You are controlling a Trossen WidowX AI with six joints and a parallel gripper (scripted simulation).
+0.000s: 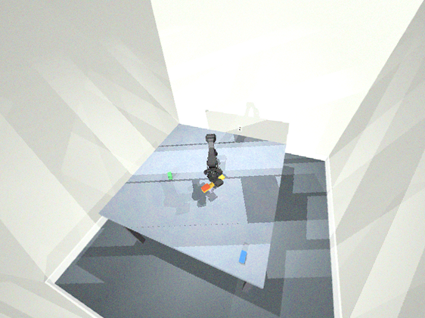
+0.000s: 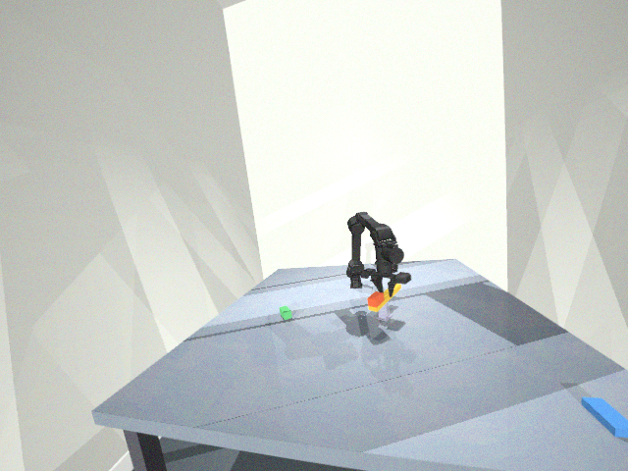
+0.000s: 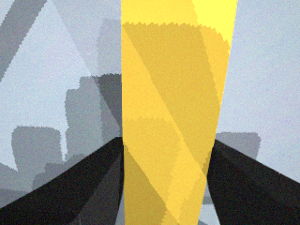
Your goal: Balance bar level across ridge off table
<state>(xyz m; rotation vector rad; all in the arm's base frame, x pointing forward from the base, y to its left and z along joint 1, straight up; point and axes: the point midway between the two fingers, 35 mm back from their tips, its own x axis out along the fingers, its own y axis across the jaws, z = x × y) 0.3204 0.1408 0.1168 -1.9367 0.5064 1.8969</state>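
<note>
The yellow bar [image 1: 221, 177] [image 2: 397, 287] [image 3: 173, 70] carries an orange-red block [image 1: 205, 188] [image 2: 375, 299] on its near-left end. My gripper [image 2: 386, 293] [image 3: 165, 148] is shut on the bar, one black finger on each long side, and holds it above the table. A pale lavender shape [image 2: 384, 312], which looks like the ridge, stands under the bar's middle part in the exterior view. It is mostly hidden by the bar and blends with the table. I cannot tell whether the bar touches it, or whether the bar is exactly level. The wrist view shows no ridge.
The blue-grey table [image 1: 141, 205] [image 2: 228, 380] carries a small green block [image 1: 170, 176] [image 2: 286, 312] to the left of the bar. A flat blue block [image 1: 242, 256] [image 2: 605, 417] lies near the table's front right corner. Shadows of the arm and bar fall on the table.
</note>
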